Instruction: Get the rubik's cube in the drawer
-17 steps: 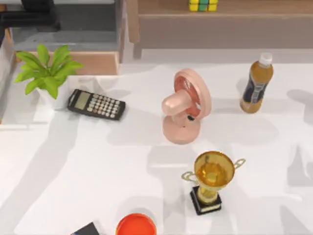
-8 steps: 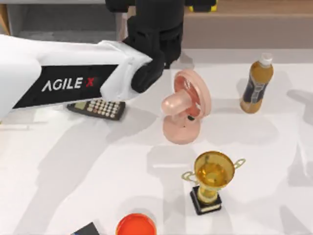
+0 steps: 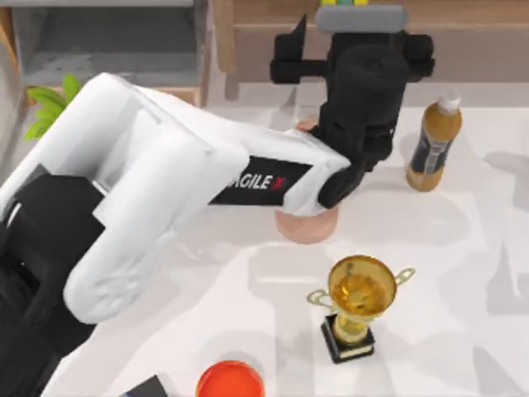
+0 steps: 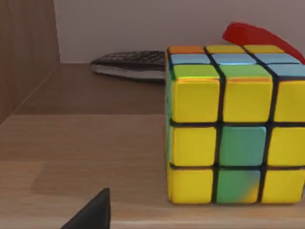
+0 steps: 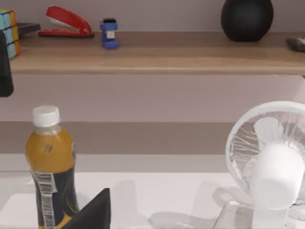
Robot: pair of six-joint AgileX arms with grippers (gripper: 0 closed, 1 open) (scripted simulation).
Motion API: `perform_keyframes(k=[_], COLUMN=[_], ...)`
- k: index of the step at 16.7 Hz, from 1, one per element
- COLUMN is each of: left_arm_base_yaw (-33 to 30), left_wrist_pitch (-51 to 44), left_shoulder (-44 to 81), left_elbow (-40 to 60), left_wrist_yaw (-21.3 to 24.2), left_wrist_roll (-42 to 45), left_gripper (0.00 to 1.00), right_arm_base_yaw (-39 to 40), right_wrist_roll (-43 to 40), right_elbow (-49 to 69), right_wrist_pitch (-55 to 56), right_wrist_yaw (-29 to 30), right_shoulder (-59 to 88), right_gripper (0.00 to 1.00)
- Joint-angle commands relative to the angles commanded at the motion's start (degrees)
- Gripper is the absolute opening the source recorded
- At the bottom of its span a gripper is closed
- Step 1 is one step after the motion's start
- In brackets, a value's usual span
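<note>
Left gripper (image 3: 347,12) state unclear, at one rubik's cube (image 4: 233,126) | one drawer (image 3: 107,41) | one bottle (image 3: 432,141)

My left arm (image 3: 207,178) reaches across the counter (image 3: 463,273) over the pink fan (image 3: 306,225), its tool up at the brown shelf (image 4: 95,138). The shelf board lies bare on one side of the rubik's cube (image 4: 228,138); a dark remote (image 4: 133,64) and a red stapler (image 4: 257,36) lie behind it. The bottle (image 3: 433,142) stands just right of my wrist, the trophy (image 3: 357,304) nearer the front. The drawer (image 3: 107,41) is open at top left, with the plant (image 3: 45,112) before its front panel.
</note>
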Motion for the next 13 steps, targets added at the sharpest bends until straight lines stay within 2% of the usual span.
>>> perform_keyframes(k=[7, 13], left_arm_base_yaw=[0.3, 2.2], left_wrist_pitch=[-0.5, -6.2], left_shoulder=[0.2, 3.3], left_elbow=[0.5, 9.6], left_wrist_yaw=[0.2, 2.2], left_wrist_roll=[0.0, 0.0], left_gripper=[1.0, 1.0], right_arm_base_yaw=[0.0, 0.0], right_wrist_roll=[0.0, 0.0], right_elbow=[0.0, 0.0], right_wrist_pitch=[0.0, 0.0], right_wrist_yaw=[0.0, 0.0], right_shoulder=[0.0, 0.0], right_gripper=[1.0, 1.0])
